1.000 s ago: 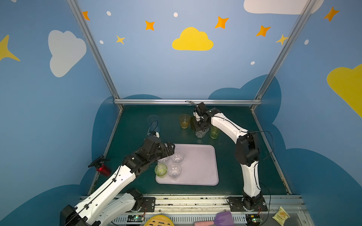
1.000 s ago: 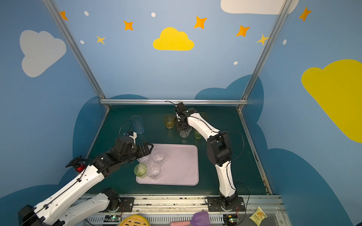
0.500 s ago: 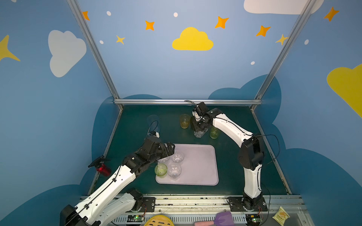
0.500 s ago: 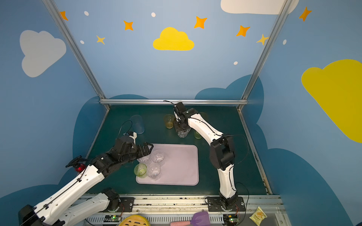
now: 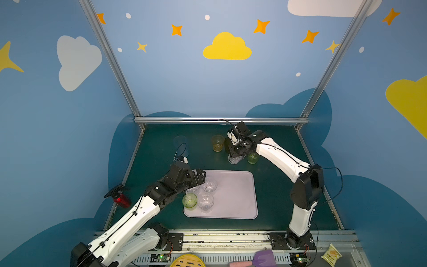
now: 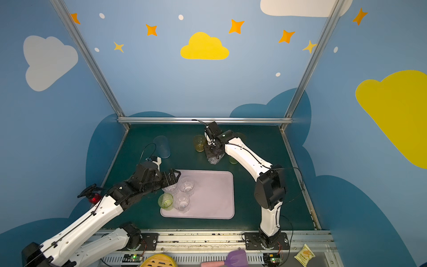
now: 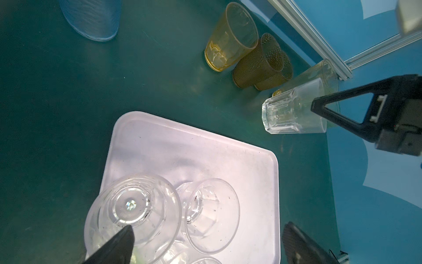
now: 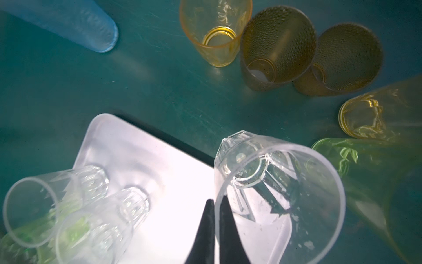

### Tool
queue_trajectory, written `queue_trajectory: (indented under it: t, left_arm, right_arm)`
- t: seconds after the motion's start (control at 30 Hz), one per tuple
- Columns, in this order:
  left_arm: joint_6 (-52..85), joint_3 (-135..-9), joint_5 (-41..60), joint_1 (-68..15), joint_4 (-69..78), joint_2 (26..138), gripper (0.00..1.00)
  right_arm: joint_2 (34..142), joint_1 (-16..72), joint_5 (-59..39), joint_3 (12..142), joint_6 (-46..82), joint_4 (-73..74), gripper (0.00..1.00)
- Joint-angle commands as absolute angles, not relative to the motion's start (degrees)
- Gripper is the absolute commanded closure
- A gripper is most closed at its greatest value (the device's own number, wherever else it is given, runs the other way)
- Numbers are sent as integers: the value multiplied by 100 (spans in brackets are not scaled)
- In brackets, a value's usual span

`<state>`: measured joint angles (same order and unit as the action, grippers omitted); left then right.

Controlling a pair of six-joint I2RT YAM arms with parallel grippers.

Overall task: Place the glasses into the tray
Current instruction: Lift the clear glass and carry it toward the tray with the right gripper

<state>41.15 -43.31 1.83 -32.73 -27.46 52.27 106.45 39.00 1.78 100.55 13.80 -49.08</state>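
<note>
Beyond the pink tray (image 5: 238, 198), above centre frame, the right end effector (image 8: 217, 203) pinches a clear glass (image 5: 233, 160) by the rim; the left end effector (image 5: 199, 176) hangs open over four glasses (image 5: 209, 186) on it.

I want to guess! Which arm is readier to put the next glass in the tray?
Right. The right end effector is shut on the rim of a clear glass near the tray; the left end effector is open and empty.
</note>
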Motion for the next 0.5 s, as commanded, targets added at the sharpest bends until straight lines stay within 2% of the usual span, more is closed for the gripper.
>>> queue_trajectory:
  t: [0.0, 0.47]
  left_arm:
    - [4159, -4279, 149, -3248, -2743, 5186, 0]
    - [4308, -4235, 340, -3251, -2655, 5168, 0]
  right_arm:
    - [10241, 3996, 158, 9939, 1485, -4834, 100]
    - [9301, 4280, 268, 9251, 1687, -4747, 100]
